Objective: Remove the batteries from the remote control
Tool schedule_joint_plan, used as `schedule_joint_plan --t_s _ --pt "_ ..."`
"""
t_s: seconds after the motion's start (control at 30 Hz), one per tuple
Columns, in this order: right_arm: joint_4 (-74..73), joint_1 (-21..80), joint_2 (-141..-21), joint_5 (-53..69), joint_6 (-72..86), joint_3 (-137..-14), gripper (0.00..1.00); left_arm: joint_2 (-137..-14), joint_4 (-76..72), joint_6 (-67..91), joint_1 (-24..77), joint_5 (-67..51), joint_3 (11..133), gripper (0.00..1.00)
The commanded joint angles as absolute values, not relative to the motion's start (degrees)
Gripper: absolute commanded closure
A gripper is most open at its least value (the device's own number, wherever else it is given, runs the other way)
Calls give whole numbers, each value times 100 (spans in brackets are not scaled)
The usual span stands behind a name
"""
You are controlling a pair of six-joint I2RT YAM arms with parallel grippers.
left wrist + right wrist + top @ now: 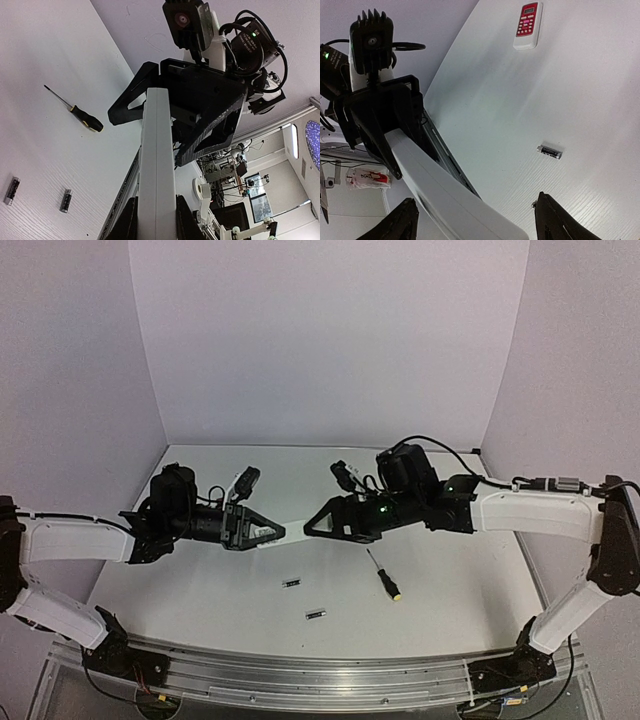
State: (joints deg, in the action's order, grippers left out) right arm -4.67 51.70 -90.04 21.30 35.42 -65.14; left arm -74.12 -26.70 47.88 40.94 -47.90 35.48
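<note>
Above the middle of the bench (200,590), I hold the white remote (157,165) up in the air between my two arms. My left tool (156,220) is pressed together on one end of it, with a finger close against each side. My right tool (475,220) meets it from the opposite side, its fingers spread wide to either side of the remote's other end. I cannot tell whether their pads bear on the remote or stand just off it.

Both batteries lie loose on the bench, on the side of the remote nearer my bases and well apart from it. The first battery (291,583) sits roughly below the spot where my tools meet. The second battery (315,615) is near it but not touching, closer to the bench's near edge and slightly to the right. Each has a dark body with pale ends.

To the right of them lies the screwdriver (383,575), its black-and-yellow handle toward the near edge and its thin shaft pointing away. My right wrist camera also shows a red-faced remote (528,25), white around the edge, lying flat on the bench well away from that tool.
</note>
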Motion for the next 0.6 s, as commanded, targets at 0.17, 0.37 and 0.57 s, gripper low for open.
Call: schedule_joint_plan --t_s 0.17,0.37,0.57 --pt "-272 5203 -8985 2090 3478 -6651 53 -7236 -3088 4721 4131 -4863 3664 100" --pt "-280 5199 -8733 1846 3476 -6453 71 -7190 -3259 4755 4131 -5036 3606 100" --pt "-427 5202 -8581 1714 3478 -6408 59 -7109 -3438 4853 4131 -5219 3526 100"
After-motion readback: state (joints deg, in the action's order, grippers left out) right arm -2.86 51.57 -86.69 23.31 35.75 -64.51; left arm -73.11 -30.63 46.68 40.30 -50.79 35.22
